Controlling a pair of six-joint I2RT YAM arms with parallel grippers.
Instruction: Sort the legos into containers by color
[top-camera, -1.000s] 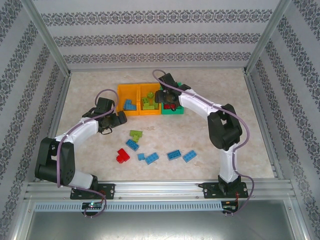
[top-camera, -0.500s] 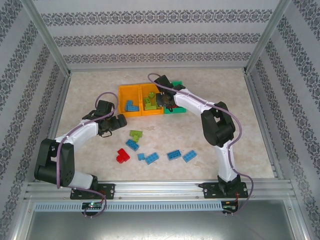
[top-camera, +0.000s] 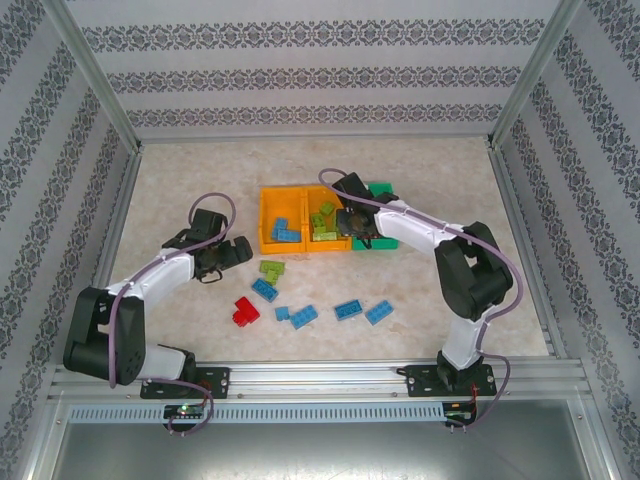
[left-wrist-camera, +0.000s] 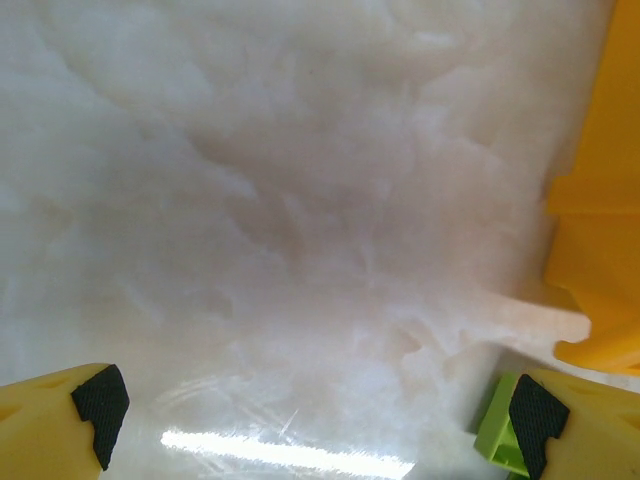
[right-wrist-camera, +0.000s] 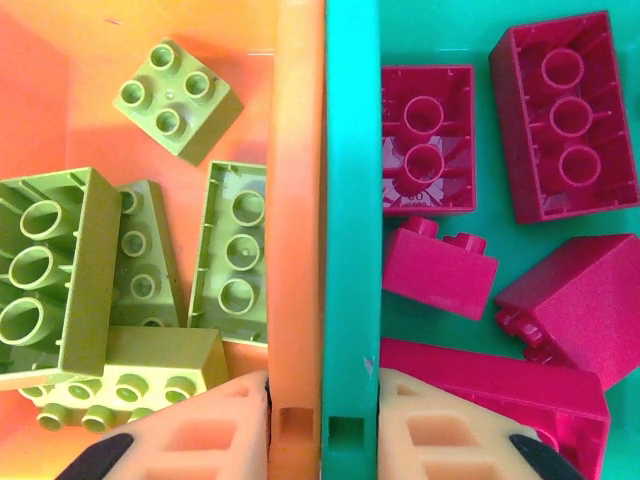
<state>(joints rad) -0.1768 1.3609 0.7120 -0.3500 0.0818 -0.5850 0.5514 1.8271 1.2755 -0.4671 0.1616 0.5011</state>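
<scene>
Containers (top-camera: 264, 220) slid right, green bin (right-wrist-camera: 350, 200) holds reds (right-wrist-camera: 565, 110)

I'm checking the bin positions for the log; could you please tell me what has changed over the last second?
The right gripper, clamped across the adjoining walls of the middle orange bin and the green bin, has dragged the row of three bins rightward and nearer the arms. The left gripper, open, barely moved; the loose bricks on the table stayed put.
</scene>
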